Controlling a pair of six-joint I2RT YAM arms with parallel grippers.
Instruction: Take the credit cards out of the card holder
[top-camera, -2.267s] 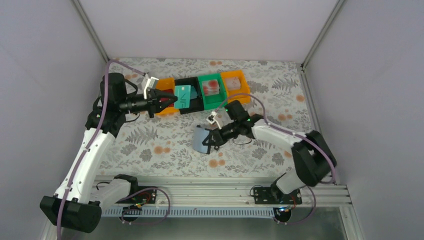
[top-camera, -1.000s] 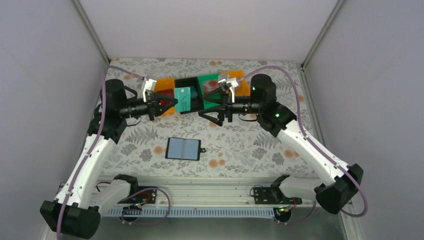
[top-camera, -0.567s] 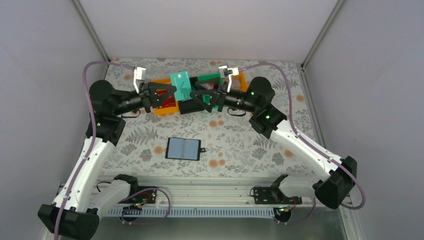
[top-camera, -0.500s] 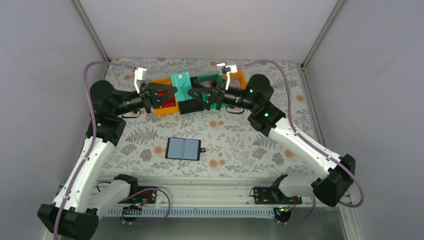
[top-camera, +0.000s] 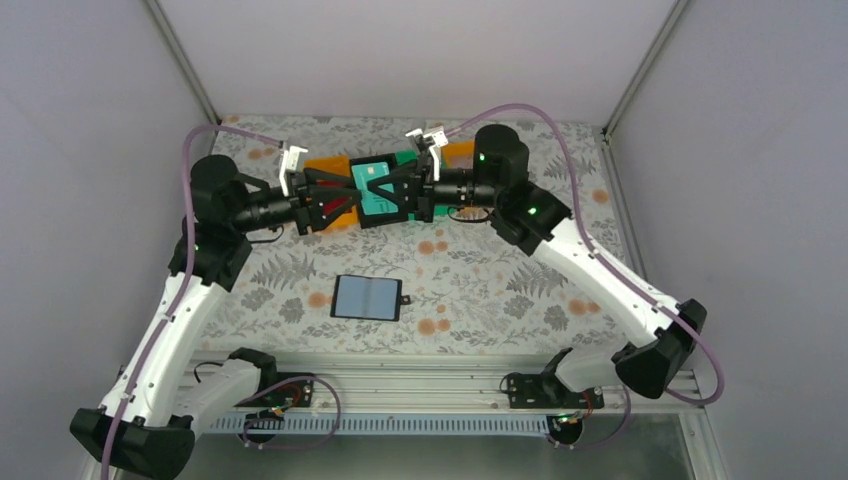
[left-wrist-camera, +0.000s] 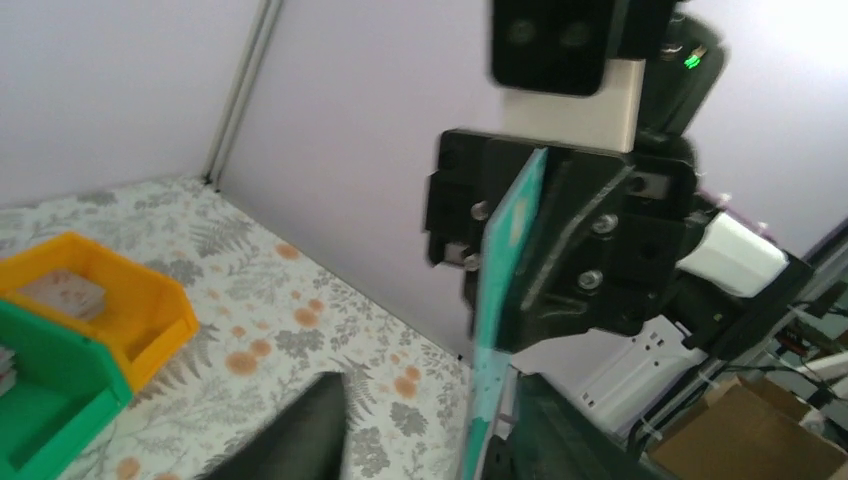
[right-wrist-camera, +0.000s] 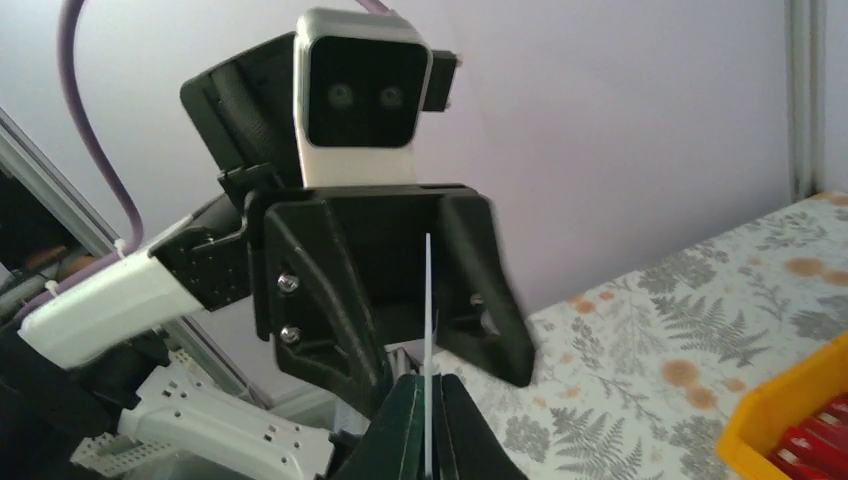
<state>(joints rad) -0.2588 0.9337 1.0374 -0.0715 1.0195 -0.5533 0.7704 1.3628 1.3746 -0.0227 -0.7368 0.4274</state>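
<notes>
The right arm has swung in since a second ago, when the right pincer (top-camera: 402, 190) hung apart at 3 o'clock of the credit card (top-camera: 376, 192); now it meets the left pincer (top-camera: 350, 197) nose to nose, the card between them in the air over the row of bins (top-camera: 462, 152) at the 12 o'clock side of the surface (top-camera: 480, 280). In the right wrist view the right fingers (right-wrist-camera: 395, 440) are pinched on the card's thin edge; the left jaws stand wide on either side of it, one of them blurred, so the left looks released; the hand-over appears all but made. The card holder (top-camera: 368, 297) lies open and flat at 6 o'clock of the meeting point, well apart from both arms; whether more cards sit in it I cannot tell.

To finish well, the right should clamp firmly and hold steady while the left backs straight out toward 9 o'clock with jaws wide, so neither finger clips the card's face; sideways drift could twist the card out of so thin a hold. Bin rims lie far below the pincers, so a level retreat clears them; the side walls (top-camera: 90, 200) stand close at 9 and 3 o'clock; the best room is the stretch of surface toward 5 o'clock, beside the holder.
</notes>
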